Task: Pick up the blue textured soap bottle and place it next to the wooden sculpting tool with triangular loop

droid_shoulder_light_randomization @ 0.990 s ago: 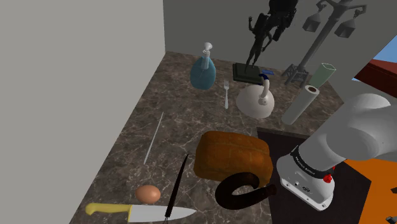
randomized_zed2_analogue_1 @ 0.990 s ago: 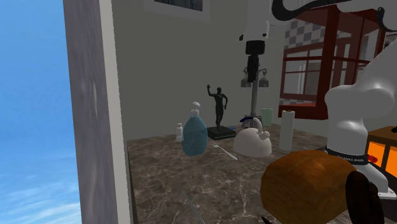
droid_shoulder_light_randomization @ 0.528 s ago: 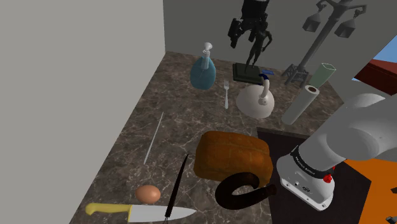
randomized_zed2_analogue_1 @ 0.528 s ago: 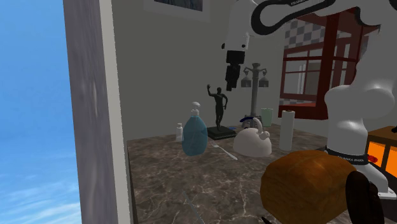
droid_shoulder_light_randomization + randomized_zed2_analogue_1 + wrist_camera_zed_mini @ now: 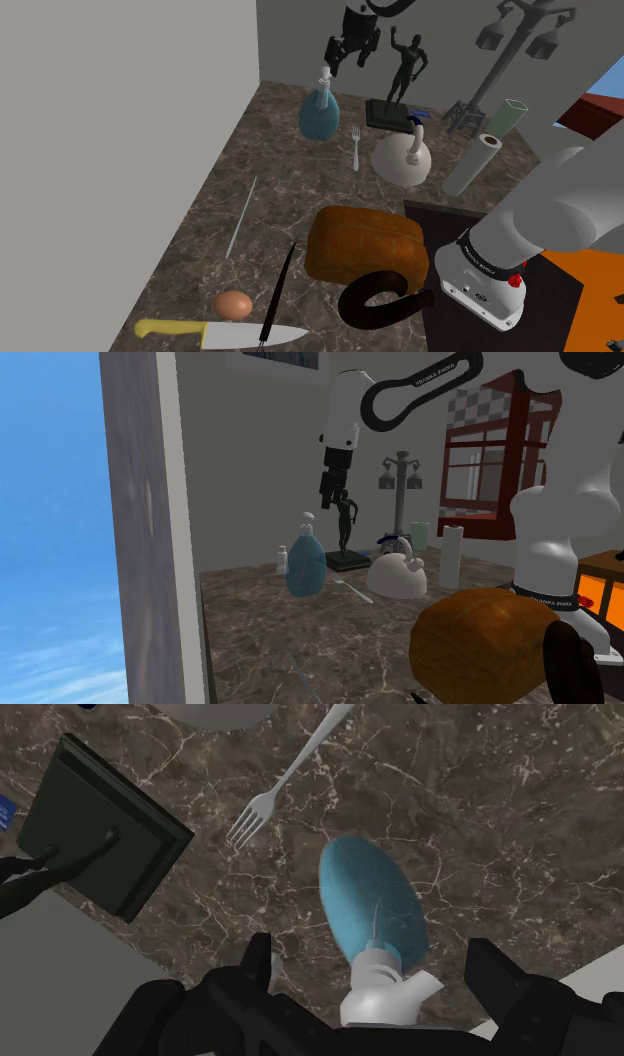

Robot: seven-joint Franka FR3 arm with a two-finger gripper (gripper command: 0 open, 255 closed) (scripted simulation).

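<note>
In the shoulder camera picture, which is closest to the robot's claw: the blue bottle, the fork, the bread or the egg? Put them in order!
From the gripper, nearest first:
1. blue bottle, right under it, by the wall.
2. fork, a little farther along the counter.
3. bread loaf, mid-counter.
4. egg, at the view's bottom.

In the shoulder view I see the gripper (image 5: 345, 52) hanging above the soap bottle (image 5: 319, 115), which stands at the counter's (image 5: 290, 190) far end. The fork (image 5: 355, 147) lies just to that view's right of it, with the figurine (image 5: 405, 70) behind. Nearer the stand, the bread loaf (image 5: 365, 245) sits right of the egg (image 5: 233, 304), and the knife (image 5: 215, 333) lies in front of the egg.
</note>
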